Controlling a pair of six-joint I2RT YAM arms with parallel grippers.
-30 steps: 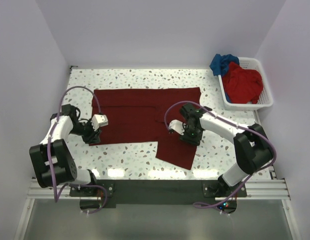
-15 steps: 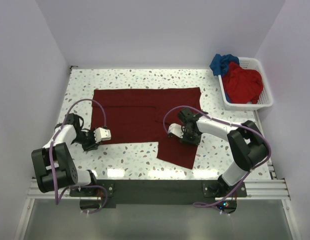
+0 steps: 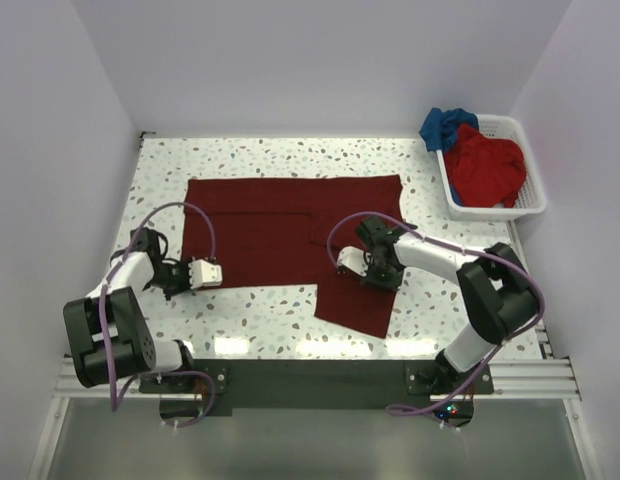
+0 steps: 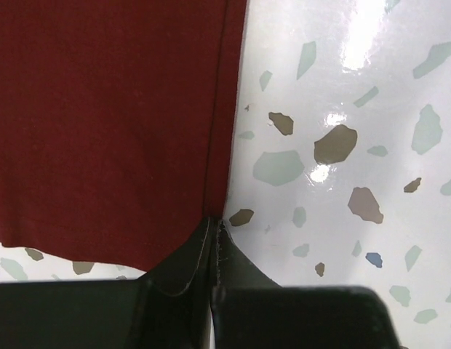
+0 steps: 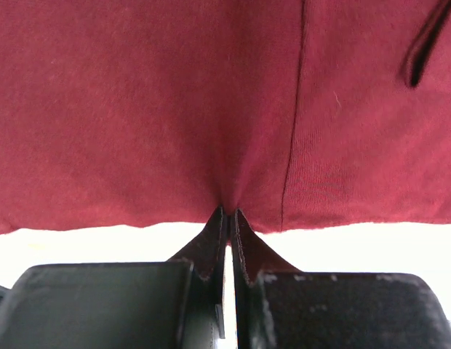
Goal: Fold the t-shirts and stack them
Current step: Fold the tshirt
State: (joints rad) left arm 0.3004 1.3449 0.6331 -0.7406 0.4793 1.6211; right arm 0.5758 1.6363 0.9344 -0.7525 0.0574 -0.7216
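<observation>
The dark maroon t-shirt (image 3: 270, 225) lies spread flat on the table (image 3: 260, 310), long side running left to right, with one flap reaching toward the near edge on the right. The brighter red t-shirt (image 3: 485, 165) sits crumpled in the basket (image 3: 495, 212) at far right. The blue t-shirt (image 3: 445, 125) is bunched over the basket's far-left corner.

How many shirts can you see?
3. The dark maroon shirt lies spread on the table. The red shirt is bunched in the white basket at the far right, and the blue shirt hangs over its far-left corner. More could be hidden underneath.
</observation>
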